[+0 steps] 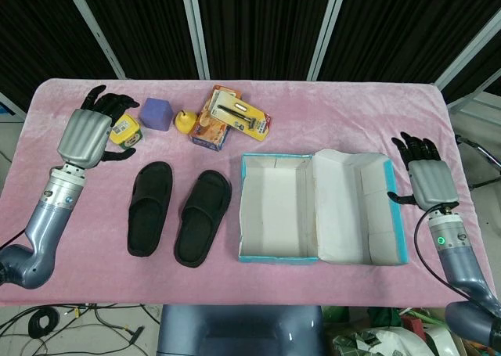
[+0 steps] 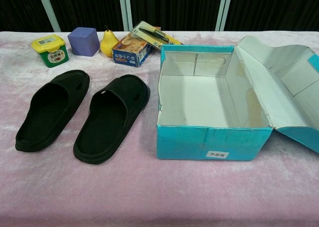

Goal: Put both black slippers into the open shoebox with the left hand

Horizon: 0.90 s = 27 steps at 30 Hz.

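Hiding part of the yellow-lidded jar (image 1: pixel 125 131), the empty left hand (image 1: pixel 88 133) hovers spread; right hand (image 1: pixel 428 176) likewise.

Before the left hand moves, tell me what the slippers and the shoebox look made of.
Slippers: probably moulded foam or rubber, matte black, one seamless piece.
Shoebox: cardboard, teal outside and plain white inside, with creased flaps and worn edges.
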Available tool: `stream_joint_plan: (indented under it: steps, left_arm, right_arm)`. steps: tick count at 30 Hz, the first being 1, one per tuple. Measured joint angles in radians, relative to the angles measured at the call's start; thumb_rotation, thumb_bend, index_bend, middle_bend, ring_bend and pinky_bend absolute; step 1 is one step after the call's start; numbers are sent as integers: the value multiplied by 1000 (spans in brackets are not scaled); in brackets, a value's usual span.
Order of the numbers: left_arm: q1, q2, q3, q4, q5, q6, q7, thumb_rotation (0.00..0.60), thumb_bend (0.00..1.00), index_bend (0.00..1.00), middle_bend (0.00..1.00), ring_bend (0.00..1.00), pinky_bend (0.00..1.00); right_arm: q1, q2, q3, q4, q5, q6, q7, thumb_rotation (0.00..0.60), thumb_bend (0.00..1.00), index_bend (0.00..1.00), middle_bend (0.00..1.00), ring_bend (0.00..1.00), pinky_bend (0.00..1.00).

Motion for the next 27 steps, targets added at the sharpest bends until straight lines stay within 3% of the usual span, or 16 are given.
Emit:
stream_joint_plan:
  steps: [15,27]
  left_arm:
    - [-15,-12,22,-1,-96,-35,11,600,0,229,236,166,117]
    - [41,-31,127,-71,-149,-52,24,600,0,201,227,166,122]
  right_arm:
    - [1,6,-13,-14,7,28,19,600,77,0,0,0,15]
    - [-118,18,-109,-57,-77,158,81,600,77,0,0,0,15]
